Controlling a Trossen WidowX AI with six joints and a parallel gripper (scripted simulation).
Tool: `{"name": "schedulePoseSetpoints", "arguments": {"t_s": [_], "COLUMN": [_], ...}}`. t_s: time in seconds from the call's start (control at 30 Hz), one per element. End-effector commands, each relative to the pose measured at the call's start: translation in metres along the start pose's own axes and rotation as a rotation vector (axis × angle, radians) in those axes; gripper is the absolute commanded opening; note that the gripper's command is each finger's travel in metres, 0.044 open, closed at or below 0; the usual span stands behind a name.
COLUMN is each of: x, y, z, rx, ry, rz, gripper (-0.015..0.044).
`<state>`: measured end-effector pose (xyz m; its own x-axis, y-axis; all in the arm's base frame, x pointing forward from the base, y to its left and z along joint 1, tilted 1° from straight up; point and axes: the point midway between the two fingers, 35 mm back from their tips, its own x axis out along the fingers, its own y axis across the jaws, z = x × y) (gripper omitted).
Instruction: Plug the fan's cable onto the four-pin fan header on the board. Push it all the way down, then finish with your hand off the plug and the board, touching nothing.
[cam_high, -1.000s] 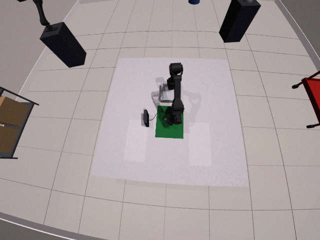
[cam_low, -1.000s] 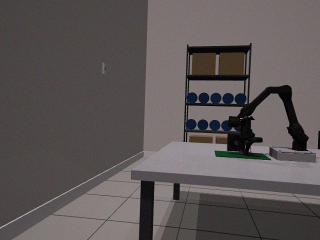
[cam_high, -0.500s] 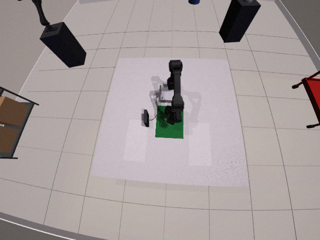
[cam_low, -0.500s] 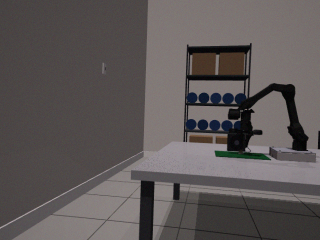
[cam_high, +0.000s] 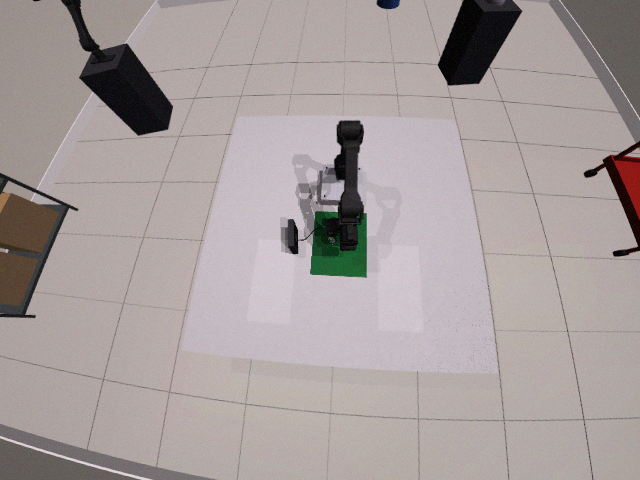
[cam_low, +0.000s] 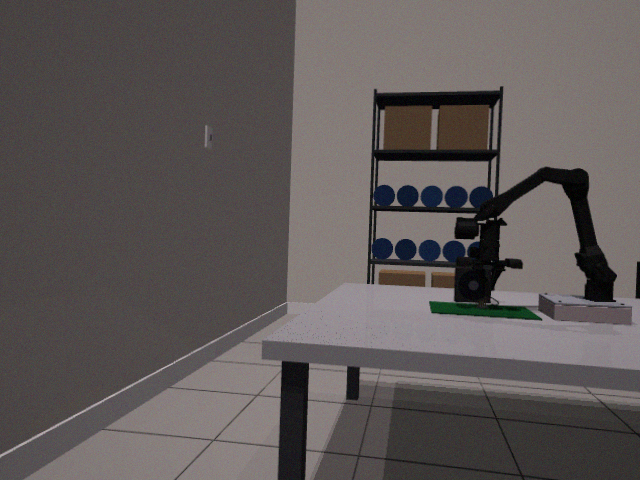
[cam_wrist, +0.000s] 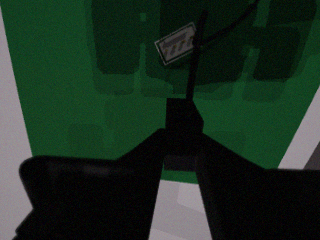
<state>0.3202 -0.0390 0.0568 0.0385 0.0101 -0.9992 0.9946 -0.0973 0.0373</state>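
Observation:
The green board (cam_high: 356, 266) (cam_low: 449, 308) (cam_wrist: 30, 75) lies on the table. The pale four-pin header (cam_wrist: 176, 44) shows near the top of the wrist view, turned at an angle to the plug. My gripper (cam_wrist: 178, 135) is shut on the black plug (cam_wrist: 183, 116), which is between the fingertips, nearer the camera than the board and apart from the header. The thin black cable (cam_wrist: 191, 80) runs from the plug past the header's right end in the wrist view. The plug's underside is hidden. The black fan (cam_high: 293, 236) (cam_low: 469, 284) stands upright beside the board.
A pale box (cam_high: 328, 192) (cam_low: 589, 311) sits by the arm's base, behind the board. The cable spans the gap between fan and board. The white table (cam_high: 222, 310) (cam_low: 361, 330) carries them all. Shelves and pedestals stand well away from it.

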Motion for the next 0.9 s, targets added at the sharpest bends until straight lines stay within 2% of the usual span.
{"name": "schedulePoseSetpoints", "arguments": {"t_s": [0.0, 0.87], "x": [0.000, 0.000], "y": [0.000, 0.002], "z": [0.003, 0.029], "rx": [-0.115, -1.013], "ry": [0.002, 0.001], "rz": [-0.001, 0.000], "gripper": [0.0000, 0.0000]}}
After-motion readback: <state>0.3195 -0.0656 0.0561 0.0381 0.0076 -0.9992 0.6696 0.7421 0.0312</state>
